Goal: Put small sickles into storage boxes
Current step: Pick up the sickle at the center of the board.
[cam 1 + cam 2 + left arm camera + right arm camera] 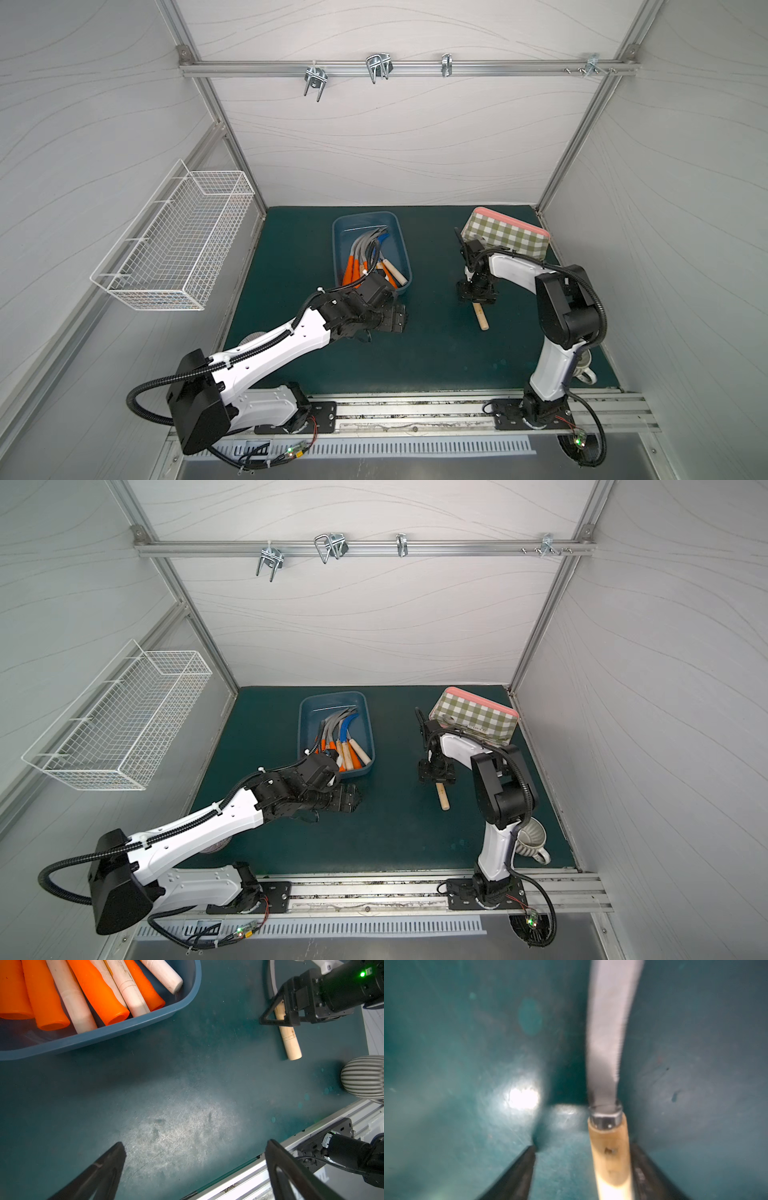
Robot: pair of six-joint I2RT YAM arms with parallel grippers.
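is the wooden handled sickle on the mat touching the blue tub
Apart. In a top view the sickle lies on the mat, with bare mat between it and the blue tub.

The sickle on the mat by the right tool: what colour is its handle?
Pale wood; the sickle shows best in the right wrist view.

Several small sickles [365, 254] with curved grey blades, one blue, and orange plastic or pale wooden handles are piled in a shallow dark blue rectangular plastic tub [334, 253]. One wooden-handled sickle [481, 316] is seen lying flat on the surface [415, 353] nearby.
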